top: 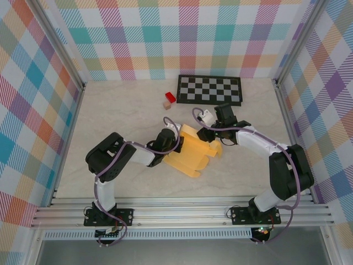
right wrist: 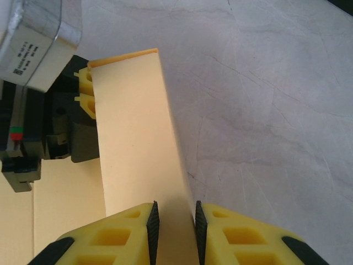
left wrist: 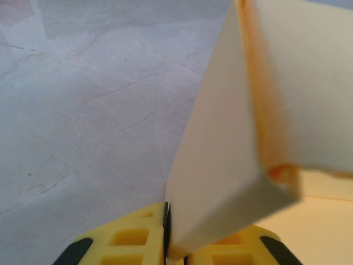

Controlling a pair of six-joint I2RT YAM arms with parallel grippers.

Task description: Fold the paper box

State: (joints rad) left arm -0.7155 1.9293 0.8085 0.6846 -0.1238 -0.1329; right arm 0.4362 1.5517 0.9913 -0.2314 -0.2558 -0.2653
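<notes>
Looking down, hidden parts: the paper box (top: 194,157) has its edge nearest the checkerboard mat (top: 209,89) covered by the left gripper (top: 175,137) and the right gripper (top: 207,133); from above their fingertips are too small to make out.
Box position: flat on the table (top: 121,110), just on the near side of the mat, with its raised edge turned toward the mat.
Box material: thin yellow-orange card, with rounded tabs along the side away from the mat.
Beside the mat: a red block (top: 170,97) and a tan block (top: 166,105) lie touching, just off the mat's near-left corner; the table is pale and marbled.
Left wrist, cut off: the yellow fingers (left wrist: 127,243) are cropped by the bottom edge, and the card (left wrist: 220,165) is blurred close to the lens.
Left claw: clenched on the lower edge of an upright flap.
Flap shape: a cream face with an orange fold line, and a second panel bending off to the right.
Right wrist, cut off: the right gripper (right wrist: 175,226) is shown by its tips alone.
Right claw: its black pads (right wrist: 153,226) are part open over a smooth card strip (right wrist: 132,138).
Far end of strip: the left gripper (right wrist: 84,93) meets the same strip; its hold cannot be judged from this side.
</notes>
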